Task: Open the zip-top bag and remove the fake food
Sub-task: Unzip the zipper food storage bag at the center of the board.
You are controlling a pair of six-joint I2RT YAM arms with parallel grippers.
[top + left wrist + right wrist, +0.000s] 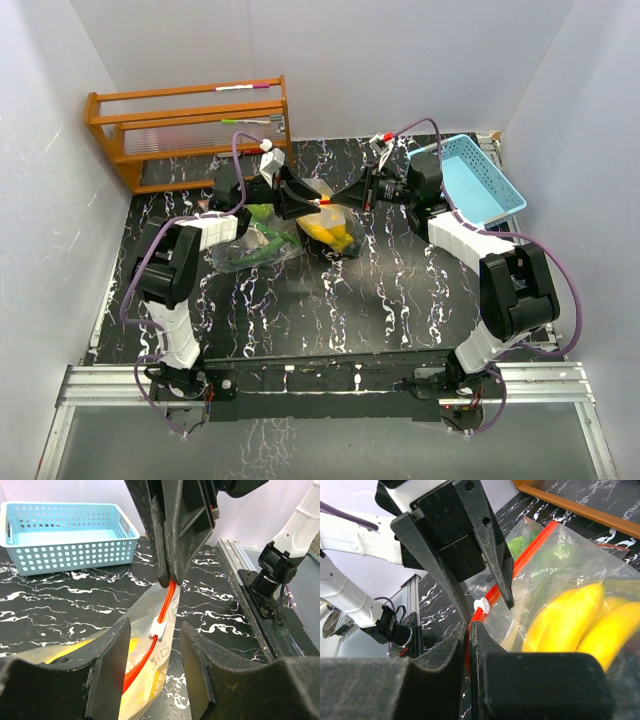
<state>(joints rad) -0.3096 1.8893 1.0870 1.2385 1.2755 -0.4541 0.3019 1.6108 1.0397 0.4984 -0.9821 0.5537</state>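
Observation:
A clear zip-top bag (322, 222) with a red zip strip is held up off the black marble table (330, 300). Fake food shows through it: yellow bananas (570, 625) (328, 234). My right gripper (469, 626) (343, 203) is shut on the end of the red zip (170, 592). My left gripper (155, 625) (305, 203) is open. Its fingers (107, 665) stand on either side of the white slider (159, 628) (481, 605) without pinching it.
A light-blue perforated basket (470, 175) (65, 535) sits at the back right. A wooden rack (190, 125) stands at the back left. White walls close in three sides. The arms' bases and a metal rail (320, 380) run along the near edge.

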